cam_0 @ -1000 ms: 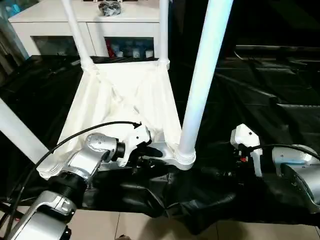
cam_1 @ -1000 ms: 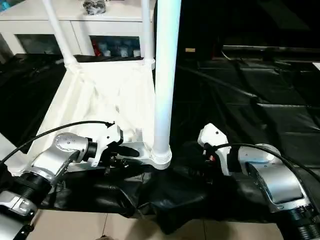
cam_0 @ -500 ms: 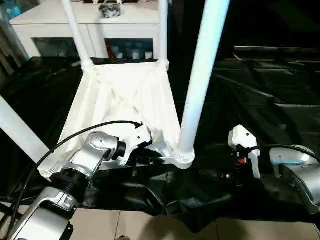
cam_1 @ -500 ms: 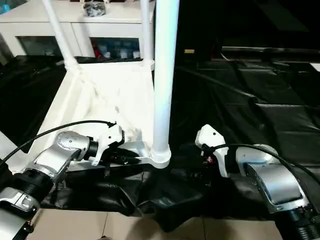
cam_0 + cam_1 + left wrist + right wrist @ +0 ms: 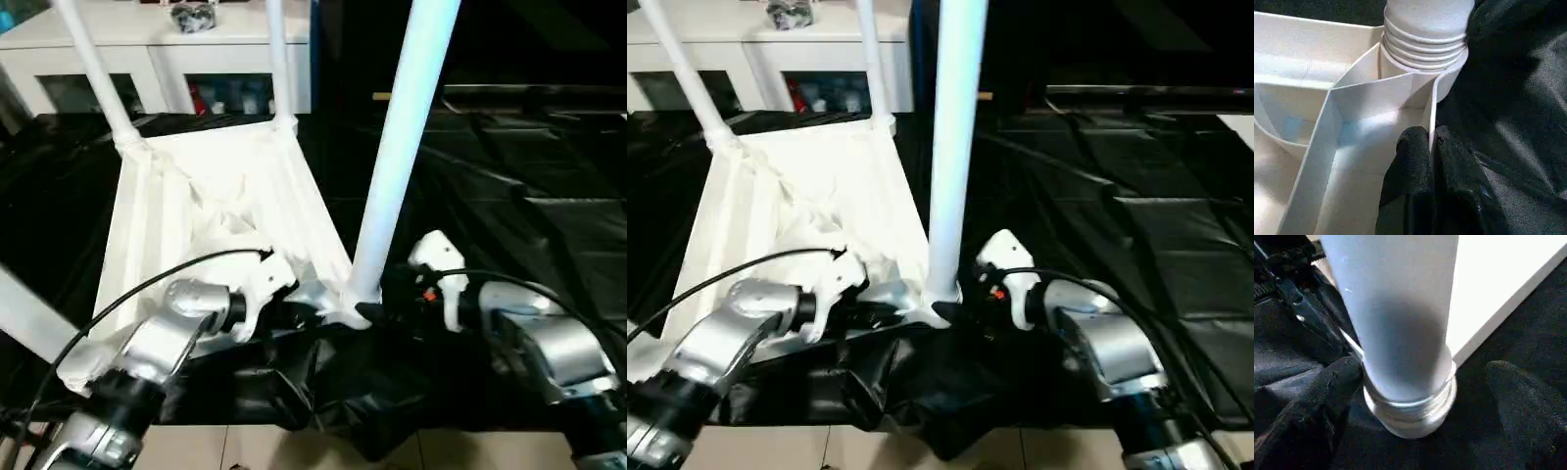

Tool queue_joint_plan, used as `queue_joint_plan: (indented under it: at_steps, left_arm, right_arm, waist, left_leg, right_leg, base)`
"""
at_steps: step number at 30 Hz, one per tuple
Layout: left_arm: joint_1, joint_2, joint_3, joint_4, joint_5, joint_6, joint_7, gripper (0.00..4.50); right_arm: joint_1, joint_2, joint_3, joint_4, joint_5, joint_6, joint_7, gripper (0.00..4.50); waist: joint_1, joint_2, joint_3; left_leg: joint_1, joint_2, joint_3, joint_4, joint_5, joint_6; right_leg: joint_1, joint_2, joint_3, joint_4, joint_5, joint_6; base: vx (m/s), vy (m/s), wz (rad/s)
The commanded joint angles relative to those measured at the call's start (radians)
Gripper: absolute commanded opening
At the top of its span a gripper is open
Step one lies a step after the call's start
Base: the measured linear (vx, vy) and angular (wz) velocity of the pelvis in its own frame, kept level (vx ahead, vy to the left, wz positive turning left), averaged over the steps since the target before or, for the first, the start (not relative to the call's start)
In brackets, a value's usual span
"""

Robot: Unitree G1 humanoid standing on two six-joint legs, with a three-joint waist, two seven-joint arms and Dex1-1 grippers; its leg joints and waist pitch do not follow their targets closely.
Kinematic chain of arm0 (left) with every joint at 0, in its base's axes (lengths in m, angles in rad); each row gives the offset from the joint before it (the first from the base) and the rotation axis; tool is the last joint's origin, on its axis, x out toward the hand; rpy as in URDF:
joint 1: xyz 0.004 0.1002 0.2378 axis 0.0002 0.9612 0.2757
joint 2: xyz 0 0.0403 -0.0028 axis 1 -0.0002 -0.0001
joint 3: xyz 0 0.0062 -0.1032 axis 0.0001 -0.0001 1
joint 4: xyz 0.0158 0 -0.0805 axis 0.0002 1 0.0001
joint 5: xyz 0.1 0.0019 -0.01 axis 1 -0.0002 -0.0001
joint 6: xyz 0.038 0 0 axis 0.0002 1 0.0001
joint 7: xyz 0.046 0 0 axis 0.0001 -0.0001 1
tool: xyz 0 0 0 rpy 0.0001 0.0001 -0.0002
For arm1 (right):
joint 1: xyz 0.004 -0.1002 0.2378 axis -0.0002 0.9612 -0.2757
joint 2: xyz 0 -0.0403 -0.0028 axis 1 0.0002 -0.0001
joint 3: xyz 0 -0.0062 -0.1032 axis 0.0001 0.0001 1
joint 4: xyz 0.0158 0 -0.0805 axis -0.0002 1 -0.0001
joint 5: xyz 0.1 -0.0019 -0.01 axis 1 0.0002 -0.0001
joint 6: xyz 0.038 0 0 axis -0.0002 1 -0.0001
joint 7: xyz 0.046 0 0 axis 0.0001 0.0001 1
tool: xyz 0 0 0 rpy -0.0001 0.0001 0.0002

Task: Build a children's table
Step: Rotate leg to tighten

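— Since a second ago, what moved?
— Right hand (image 5: 1415, 396) has come in, fingers spread either side of the near leg (image 5: 397, 166); left hand (image 5: 1431, 161) has pinched the upturned tabletop's (image 5: 211, 211) wall beside that socket, on the black-covered worktop (image 5: 529, 176)

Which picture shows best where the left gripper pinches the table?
The left wrist view: its black fingers are shut on the tabletop rim, beside the leg socket. The eye views show the left gripper from farther off, partly behind its own wrist.
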Motion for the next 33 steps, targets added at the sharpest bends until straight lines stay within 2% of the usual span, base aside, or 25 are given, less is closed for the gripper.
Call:
queue_joint_plan:
  at_steps: [1,2,3,4,6,7,10,17,19,22,25,27,30,31,33]
  left_arm:
    - [0.038,0.006,0.018,-0.024,-0.013,0.019,0.021,0.04]
    - [0.046,0.005,0.019,-0.047,-0.014,0.027,0.027,0.04]
    - [0.047,0.004,0.021,-0.053,-0.016,0.032,0.029,0.0]
    - [0.048,0.003,0.022,-0.058,-0.02,0.034,0.027,0.0]
    - [0.046,0.004,0.018,-0.059,-0.021,0.035,0.024,0.0]
    - [0.043,0.005,0.015,-0.055,-0.018,0.032,0.022,0.0]
    - [0.034,0.009,0.008,-0.038,-0.012,0.026,0.017,0.0]
    - [0.022,0.021,0.008,-0.028,-0.006,0.026,0.015,0.0]
    - [0.017,0.019,0.013,-0.018,-0.005,0.03,0.024,0.0]
    - [0.004,0.007,0.024,0.008,0.006,0.035,0.061,0.0]
    - [-0.051,-0.054,0.064,0.091,0.037,0.049,0.21,0.0]
    - [-0.07,-0.075,0.078,0.113,0.039,0.059,0.249,0.0]
    - [-0.135,-0.148,0.103,0.178,0.049,0.091,0.368,0.0]
    - [-0.148,-0.166,0.107,0.192,0.05,0.092,0.394,0.0]
    - [-0.184,-0.219,0.115,0.239,0.055,0.084,0.453,0.0]
  right_arm:
    - [-0.033,0.004,0.01,0.047,-0.032,-0.025,-0.013,4.5]
    - [-0.049,0.008,0.02,0.075,-0.04,-0.045,-0.01,4.5]
    - [-0.057,0.013,0.022,0.088,-0.04,-0.05,-0.008,4.2]
    - [-0.069,0.019,0.024,0.104,-0.038,-0.057,-0.004,4.12]
    - [-0.089,0.027,0.028,0.128,-0.039,-0.068,0.002,4.07]
    - [-0.097,0.03,0.029,0.137,-0.041,-0.072,0.004,4.07]
    - [-0.115,0.032,0.04,0.16,-0.043,-0.079,0.024,3.69]
    - [-0.135,0.027,0.069,0.221,-0.06,-0.121,0.053,3.14]
    - [-0.141,0.036,0.068,0.24,-0.06,-0.129,0.05,2.87]
    - [-0.153,0.063,0.056,0.28,-0.059,-0.141,0.018,2.83]
    - [-0.188,0.162,-0.007,0.399,-0.05,-0.149,-0.145,2.73]
    - [-0.199,0.191,-0.023,0.432,-0.046,-0.143,-0.195,2.72]
    - [-0.241,0.295,-0.047,0.544,-0.064,-0.157,-0.375,2.72]
    - [-0.253,0.319,-0.058,0.569,-0.064,-0.148,-0.423,2.72]
    - [-0.293,0.388,-0.085,0.651,-0.072,-0.151,-0.532,2.72]
  waist:
    - [0.008,-0.029,-0.063]
    - [0.006,-0.033,-0.062]
    - [0.006,-0.032,-0.059]
    - [0.004,-0.033,-0.06]
    - [0.004,-0.034,-0.06]
    - [0.004,-0.038,-0.06]
    - [0.006,-0.043,-0.061]
    - [0.006,-0.044,-0.06]
    - [0.005,-0.045,-0.058]
    - [0.002,-0.045,-0.057]
    - [-0.004,-0.049,-0.055]
    - [-0.007,-0.05,-0.057]
    - [-0.01,-0.047,-0.057]
    - [-0.011,-0.048,-0.057]
    - [-0.012,-0.048,-0.059]
  left_leg:
    - [-0.004,0.013,0.0,-0.055,-0.132,0.069]
    - [-0.003,0.014,0.002,-0.055,-0.14,0.066]
    - [-0.002,0.014,0.001,-0.057,-0.156,0.061]
    - [0.001,0.015,0.001,-0.057,-0.166,0.054]
    - [0.001,0.015,0.001,-0.057,-0.166,0.05]
    - [0.0,0.015,0.002,-0.058,-0.166,0.049]
    - [0.001,0.014,0.002,-0.056,-0.156,0.051]
    - [0.0,0.014,0.002,-0.056,-0.166,0.048]
    - [0.001,0.014,0.002,-0.056,-0.174,0.045]
    - [0.001,0.012,0.002,-0.057,-0.19,0.039]
    - [0.003,0.01,0.0,-0.059,-0.219,0.02]
    - [0.004,0.011,-0.004,-0.06,-0.224,0.003]
    - [0.008,0.011,0.001,-0.058,-0.229,0.006]
    - [0.006,0.008,-0.002,-0.06,-0.23,-0.002]
    - [0.004,0.009,-0.003,-0.059,-0.216,-0.004]
  right_leg:
    - [0.055,-0.052,0.038,-0.074,-0.228,-0.189]
    - [0.053,-0.052,0.038,-0.077,-0.239,-0.186]
    - [0.051,-0.053,0.038,-0.079,-0.266,-0.182]
    - [0.05,-0.052,0.04,-0.079,-0.274,-0.178]
    - [0.05,-0.051,0.041,-0.079,-0.255,-0.181]
    - [0.051,-0.05,0.042,-0.078,-0.241,-0.183]
    - [0.053,-0.051,0.043,-0.074,-0.213,-0.192]
    - [0.053,-0.052,0.042,-0.076,-0.244,-0.185]
    - [0.052,-0.051,0.043,-0.078,-0.255,-0.183]
    - [0.05,-0.05,0.041,-0.082,-0.286,-0.177]
    - [0.047,-0.051,0.039,-0.087,-0.342,-0.169]
    - [0.049,-0.053,0.038,-0.086,-0.363,-0.159]
    - [0.039,-0.052,0.041,-0.089,-0.34,-0.171]
    - [0.044,-0.052,0.038,-0.089,-0.352,-0.168]
    - [0.046,-0.053,0.039,-0.086,-0.328,-0.172]
  base:
    - [0.0,0.0,0.0]
    - [0.0,0.0,0.0]
    - [0.0,0.0,0.0]
    - [0.0,0.0,0.0]
    - [0.0,0.0,0.0]
    - [0.0,0.0,0.0]
    - [0.0,0.0,0.0]
    - [0.0,0.0,0.0]
    - [0.0,0.0,0.0]
    - [0.0,0.0,0.0]
    - [0.0,0.0,0.0]
    - [0.0,0.0,0.0]
    - [0.0,0.0,0.0]
    - [0.0,0.0,0.0]
    - [0.0,0.0,0.0]
